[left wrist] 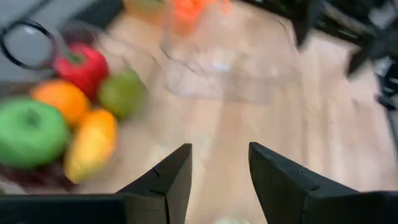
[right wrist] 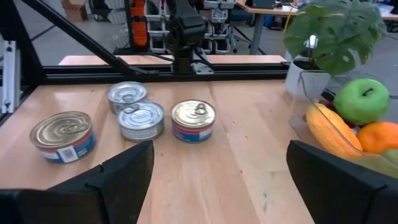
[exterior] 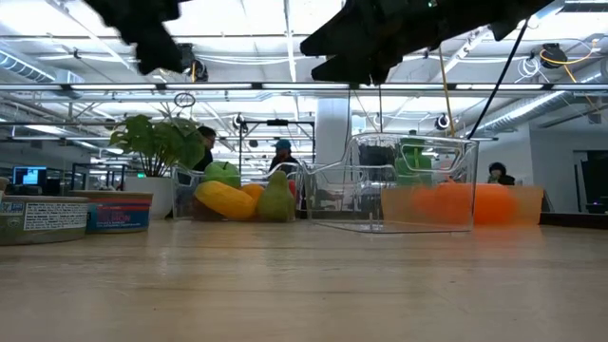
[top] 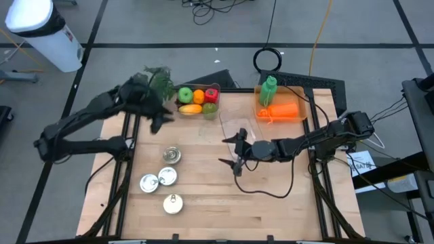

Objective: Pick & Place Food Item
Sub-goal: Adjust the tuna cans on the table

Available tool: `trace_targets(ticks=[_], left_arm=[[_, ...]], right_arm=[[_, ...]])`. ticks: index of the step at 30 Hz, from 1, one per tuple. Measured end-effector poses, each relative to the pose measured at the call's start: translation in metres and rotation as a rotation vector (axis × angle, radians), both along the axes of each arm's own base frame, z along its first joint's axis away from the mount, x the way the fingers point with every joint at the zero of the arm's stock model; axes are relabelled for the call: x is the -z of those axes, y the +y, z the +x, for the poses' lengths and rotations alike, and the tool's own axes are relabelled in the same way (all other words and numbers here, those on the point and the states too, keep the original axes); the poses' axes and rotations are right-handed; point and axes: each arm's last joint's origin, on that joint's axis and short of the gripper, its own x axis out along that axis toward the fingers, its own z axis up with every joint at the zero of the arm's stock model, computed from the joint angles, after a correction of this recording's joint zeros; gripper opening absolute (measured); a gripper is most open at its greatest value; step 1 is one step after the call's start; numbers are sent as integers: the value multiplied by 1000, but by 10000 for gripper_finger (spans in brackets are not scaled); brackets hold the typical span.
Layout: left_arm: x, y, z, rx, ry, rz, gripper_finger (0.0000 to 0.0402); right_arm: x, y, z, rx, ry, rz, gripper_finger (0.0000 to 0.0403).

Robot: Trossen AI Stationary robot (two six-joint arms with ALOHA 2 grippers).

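Both grippers empty, fingers spread; left gripper (top: pixel 161 120) seemingly beside fruit (top: pixel 191 99)

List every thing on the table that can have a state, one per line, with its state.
left gripper: open, empty, near the fruit.
right gripper: open, empty, mid-table.
clear container: upright, empty.
fruit tray: filled with fruit.
four cans: upright, lids sealed.
green bottle: standing in the orange bin.
potted plant: upright.

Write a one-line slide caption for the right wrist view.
Right gripper, open, faces four tin cans on the wooden table, with a fruit container alongside.
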Motion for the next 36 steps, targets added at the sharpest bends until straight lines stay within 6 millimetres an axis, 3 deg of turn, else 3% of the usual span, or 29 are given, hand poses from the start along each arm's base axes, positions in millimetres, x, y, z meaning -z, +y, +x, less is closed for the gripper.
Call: trace_targets(ticks=[7, 12, 16, 27, 31, 36], left_arm=[[56, -48, -43, 23, 2, -257, 170], [108, -69, -60, 14, 77, -510, 170], [140, -80, -67, -10, 157, -580, 170], [143, -114, -54, 29, 237, -560, 170], [143, -140, -31, 139, 184, -523, 162], [117, -181, 3, 355, 47, -388, 119]], right_arm=[[-3, 12, -1, -79, -29, 44, 345], [-7, 22, -2, -171, -71, 117, 345], [-9, 31, -4, -221, -90, 111, 345], [-10, 34, -4, -238, -99, 72, 345], [-10, 33, -4, -234, -97, 71, 345], [-10, 33, -4, -235, -98, 64, 345]])
